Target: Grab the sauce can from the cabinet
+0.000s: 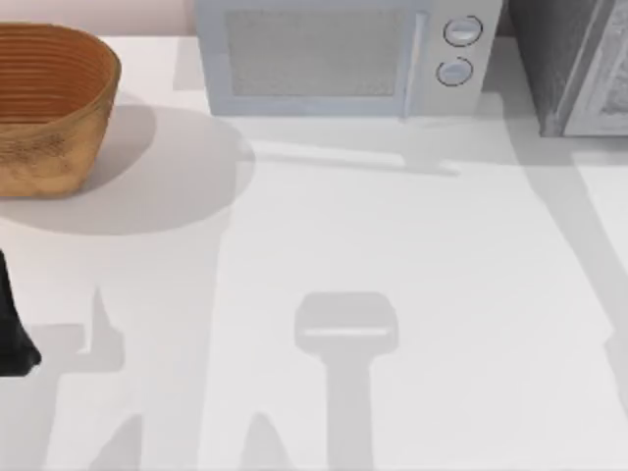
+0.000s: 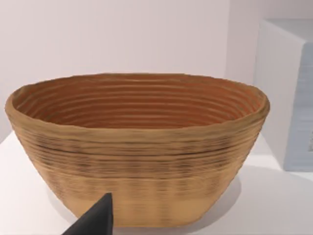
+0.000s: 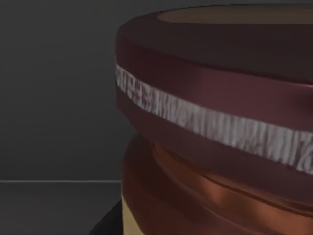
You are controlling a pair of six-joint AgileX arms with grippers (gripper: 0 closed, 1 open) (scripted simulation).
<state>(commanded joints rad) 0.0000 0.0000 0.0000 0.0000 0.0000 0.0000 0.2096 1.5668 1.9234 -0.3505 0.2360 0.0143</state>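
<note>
The sauce can (image 3: 215, 122) looms very close in the right wrist view, with a dark maroon lid, a pale band around it and an orange-brown body below. It stands in the cabinet's dark grey interior (image 3: 54, 98). A dark sliver of my right gripper (image 3: 105, 225) lies beside the can's base. From above, the speckled-grey cabinet (image 1: 564, 69) stands at the table's far right corner. My left arm (image 1: 15, 334) is parked at the table's left edge, and a dark tip of my left gripper (image 2: 93, 223) points at the basket.
A wicker basket (image 1: 44, 108) (image 2: 137, 147) stands at the far left of the table. A pale microwave (image 1: 343, 54) with two round knobs sits at the back centre, left of the cabinet. The white tabletop (image 1: 392, 245) stretches between them.
</note>
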